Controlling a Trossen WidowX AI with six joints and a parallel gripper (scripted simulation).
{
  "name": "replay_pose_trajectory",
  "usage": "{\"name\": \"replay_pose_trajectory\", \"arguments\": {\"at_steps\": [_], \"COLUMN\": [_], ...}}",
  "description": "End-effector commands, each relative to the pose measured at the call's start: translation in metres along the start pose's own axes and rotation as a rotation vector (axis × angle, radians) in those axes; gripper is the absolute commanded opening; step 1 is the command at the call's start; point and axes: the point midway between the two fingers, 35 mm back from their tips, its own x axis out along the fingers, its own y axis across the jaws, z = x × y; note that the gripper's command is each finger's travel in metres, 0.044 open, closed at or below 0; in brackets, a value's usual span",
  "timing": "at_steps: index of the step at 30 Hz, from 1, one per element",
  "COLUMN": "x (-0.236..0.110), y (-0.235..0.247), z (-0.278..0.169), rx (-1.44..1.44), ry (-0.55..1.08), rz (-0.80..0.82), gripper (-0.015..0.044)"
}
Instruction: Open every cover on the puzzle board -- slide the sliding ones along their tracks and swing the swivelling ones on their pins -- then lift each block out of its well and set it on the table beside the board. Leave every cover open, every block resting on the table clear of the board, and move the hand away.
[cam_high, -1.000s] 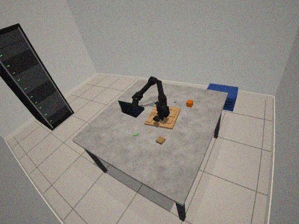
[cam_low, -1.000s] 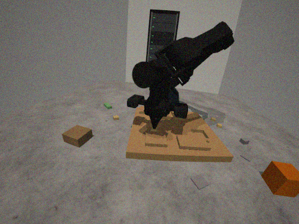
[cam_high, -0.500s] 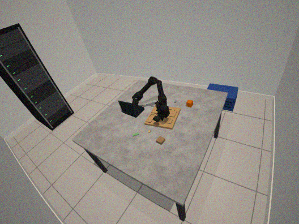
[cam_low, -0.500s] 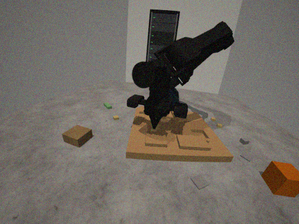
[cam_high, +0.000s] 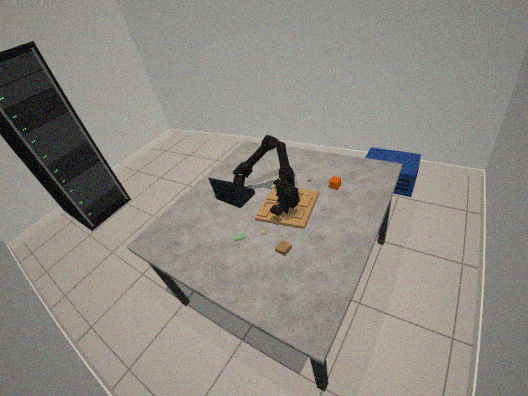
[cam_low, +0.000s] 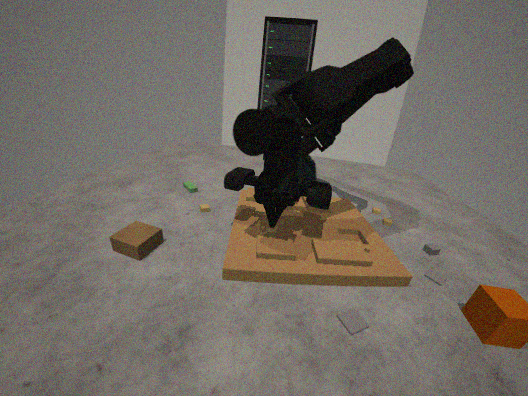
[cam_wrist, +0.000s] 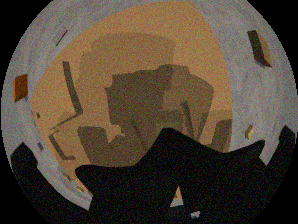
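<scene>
Puzzle board (cam_low: 280, 272) lies flat near the middle of the desk (cam_high: 280, 300), directly under the arm. The claw (cam_low: 273, 218) is fully closed with nothing between its fingers; its pointed tip is down at the board's far-left area, at or just above a cover there, though contact cannot be confirmed. Two covers on the near half, the left cover (cam_low: 276, 248) and the right cover (cam_low: 343, 251), lie flat on the board. Judged step: pushing a cover open with the closed tip. Next move calls for steady lateral pressure along the cover's track or about its pin, without riding over the edge. Beside the board rest a brown block (cam_low: 136, 239), an orange block (cam_low: 497, 316) and a green piece (cam_low: 190, 186).
</scene>
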Motion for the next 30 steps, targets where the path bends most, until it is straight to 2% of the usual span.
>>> {"name": "replay_pose_trajectory", "arguments": {"at_steps": [1, 12, 15, 22, 23, 27, 30], "x": [0.002, -0.002, -0.004, -0.009, -0.006, -0.012, -0.017], "y": [0.000, 0.000, 0.000, 0.000, 0.000, -0.001, -0.001], "z": [-0.001, 0.000, 0.000, 0.000, 0.000, 0.001, 0.001], "rx": [0.003, 0.049, 0.231, 0.921, 0.530, 0.643, 0.744], "ry": [0.004, 0.001, 0.001, 0.003, 0.001, 0.001, 0.001], "rz": [0.002, 0.000, 0.000, -0.001, 0.002, 0.001, 0.000], "gripper": [0.0000, 0.0000, 0.0000, 0.0000, 0.0026, 0.0131, 0.0144]}}
